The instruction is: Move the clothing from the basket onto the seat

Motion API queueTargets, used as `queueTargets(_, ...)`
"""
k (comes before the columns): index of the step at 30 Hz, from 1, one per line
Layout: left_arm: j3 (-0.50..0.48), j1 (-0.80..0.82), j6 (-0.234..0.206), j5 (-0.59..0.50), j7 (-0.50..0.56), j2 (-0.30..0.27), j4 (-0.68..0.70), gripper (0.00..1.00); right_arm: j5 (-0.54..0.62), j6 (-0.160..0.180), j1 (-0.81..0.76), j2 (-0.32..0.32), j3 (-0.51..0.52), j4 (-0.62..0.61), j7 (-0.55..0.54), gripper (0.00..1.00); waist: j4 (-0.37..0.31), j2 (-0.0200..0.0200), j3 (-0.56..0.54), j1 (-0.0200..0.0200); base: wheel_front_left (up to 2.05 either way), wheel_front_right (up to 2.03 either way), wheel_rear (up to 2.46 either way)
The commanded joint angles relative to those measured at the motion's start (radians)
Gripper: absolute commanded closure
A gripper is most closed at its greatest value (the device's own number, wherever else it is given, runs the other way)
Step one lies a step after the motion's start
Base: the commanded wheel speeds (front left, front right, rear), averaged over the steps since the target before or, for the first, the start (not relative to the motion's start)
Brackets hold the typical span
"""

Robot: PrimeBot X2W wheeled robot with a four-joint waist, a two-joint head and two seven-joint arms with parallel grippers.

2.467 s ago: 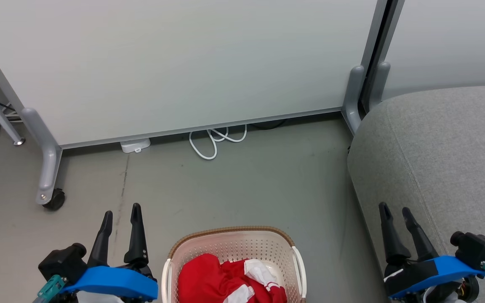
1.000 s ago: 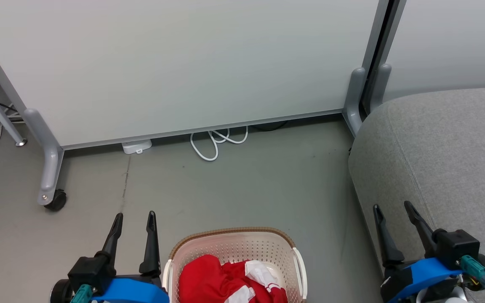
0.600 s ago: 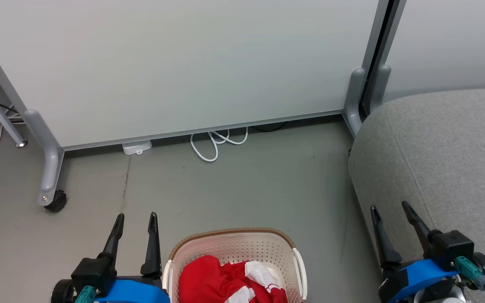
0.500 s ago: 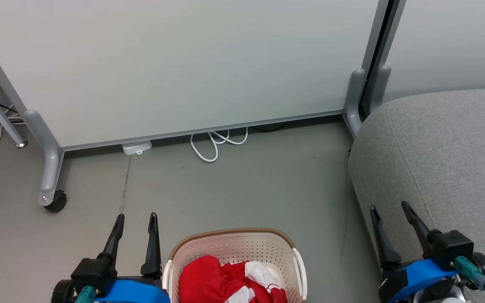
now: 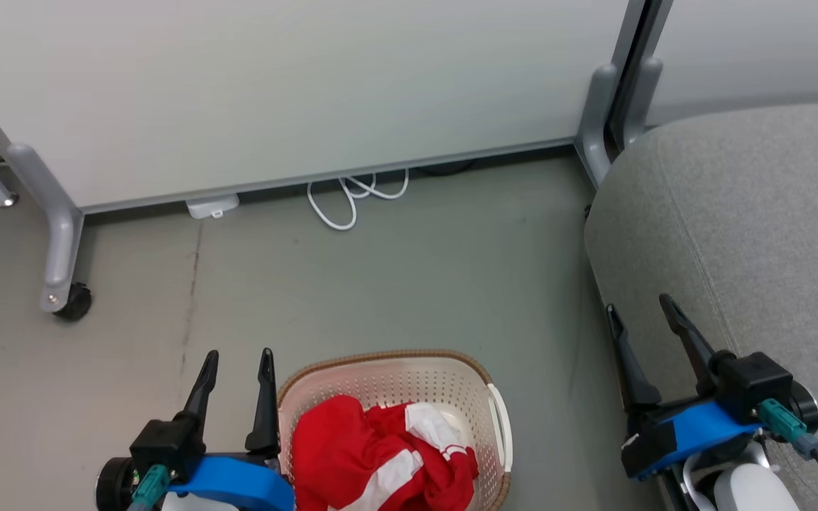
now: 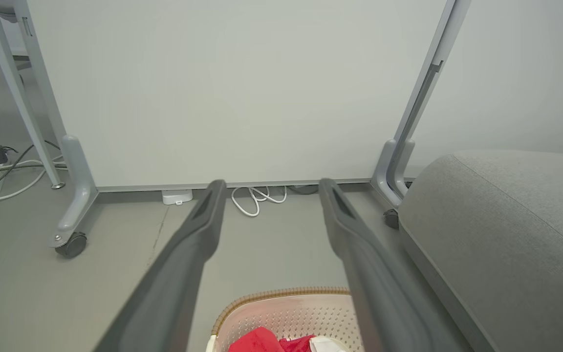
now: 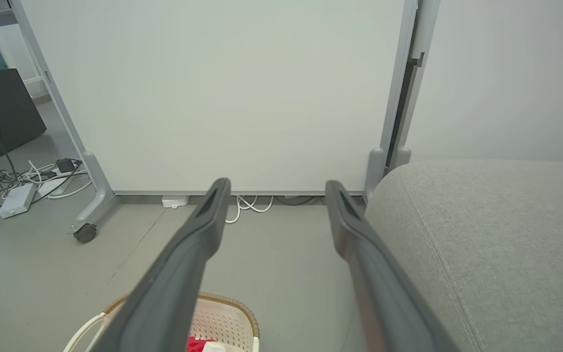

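Note:
The cream basket [image 5: 388,358] with a brown woven rim stands on the floor at the bottom centre of the head view. Crumpled red clothing [image 5: 373,458] with white panels lies inside it. My left gripper [image 5: 237,355] is open just left of the basket, fingers pointing away from me. Over the near left edge of the grey seat [image 5: 764,213], my right gripper [image 5: 640,306] is open and empty. The left wrist view shows the basket rim [image 6: 281,293] and a bit of clothing [image 6: 262,342] below the fingers [image 6: 198,234]. The right wrist view catches the basket [image 7: 227,313] and seat [image 7: 482,234].
A white partition panel [image 5: 295,92] on grey wheeled feet [image 5: 57,284] stands behind the basket. A white cable loop [image 5: 345,202] and small white box [image 5: 211,206] lie at its base. Grey floor [image 5: 380,284] stretches between panel, basket and seat. More cables [image 7: 32,181] lie far left.
The head camera has tilted down, so the whole scene shifted up and more of the basket shows. Both grippers stay open; the clothing has not moved.

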State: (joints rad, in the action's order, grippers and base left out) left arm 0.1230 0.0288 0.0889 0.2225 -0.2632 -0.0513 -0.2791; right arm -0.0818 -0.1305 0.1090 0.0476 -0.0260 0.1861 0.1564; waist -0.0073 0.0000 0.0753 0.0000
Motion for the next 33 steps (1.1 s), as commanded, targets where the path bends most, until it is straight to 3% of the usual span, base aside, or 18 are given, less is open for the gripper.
queueTargets(1,0.005,0.029,0.005,0.006,-0.001,0.001,-0.015,0.0,-0.003,0.0,0.027,0.005,-0.009,-0.007,0.005,0.0,-0.023,0.0,0.064,0.0,0.0,0.0,0.0)
queueTargets(12,0.041,0.226,0.027,0.03,0.139,-0.04,-0.2,0.0,-0.019,0.0,0.198,0.004,-0.09,-0.044,0.04,0.0,-0.142,0.0,0.351,0.0,0.0,0.0,0.0)
queueTargets(21,0.066,0.39,0.034,0.046,0.276,-0.088,-0.389,0.0,-0.064,0.0,0.291,0.004,-0.164,-0.038,0.075,0.0,-0.239,0.0,0.522,0.0,0.0,0.0,0.0)
queueTargets(33,0.048,0.516,-0.034,0.04,0.407,-0.156,-0.55,0.0,-0.143,0.0,0.346,0.003,-0.255,-0.022,0.107,0.0,-0.332,0.0,0.66,0.0,0.0,0.0,0.0)
